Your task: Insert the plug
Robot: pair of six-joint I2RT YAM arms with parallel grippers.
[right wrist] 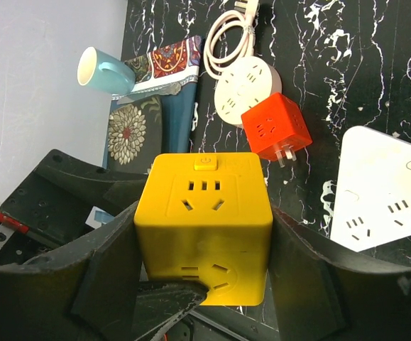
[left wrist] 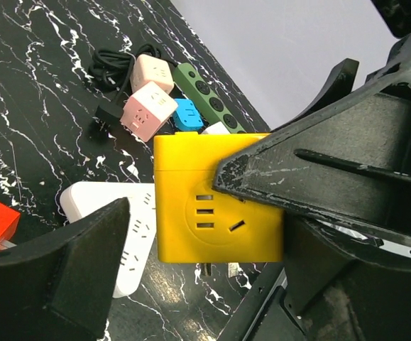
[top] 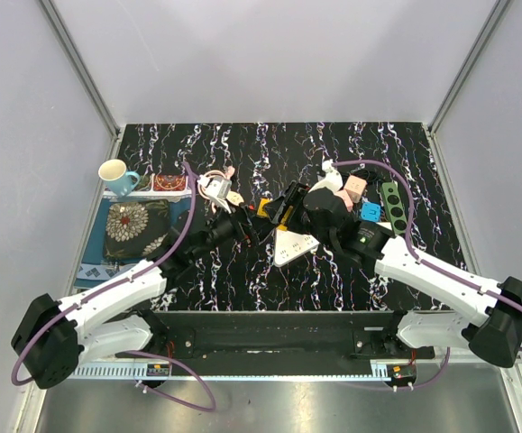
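Note:
A yellow cube plug (right wrist: 204,220) with sockets on its faces is clamped between my right gripper's (right wrist: 205,241) two fingers, above the table. In the left wrist view the cube (left wrist: 205,206) shows metal prongs (left wrist: 210,270) on its underside. My left gripper (left wrist: 212,280) is open, with one finger (left wrist: 63,270) apart from the cube's left side and the other finger (left wrist: 326,263) close by its right side. One left finger (right wrist: 166,298) lies against the cube's near face. In the top view both grippers meet at the cube (top: 272,210), just left of a white socket board (top: 294,245).
A red cube (right wrist: 276,135) and a round white strip (right wrist: 246,89) lie by the white board (right wrist: 382,188). Pink cubes (left wrist: 148,110), a blue cube (left wrist: 187,114), a green strip (left wrist: 209,96) and a black cable (left wrist: 113,64) lie far right. A cup (top: 116,173) and patterned cloths (top: 134,225) lie left.

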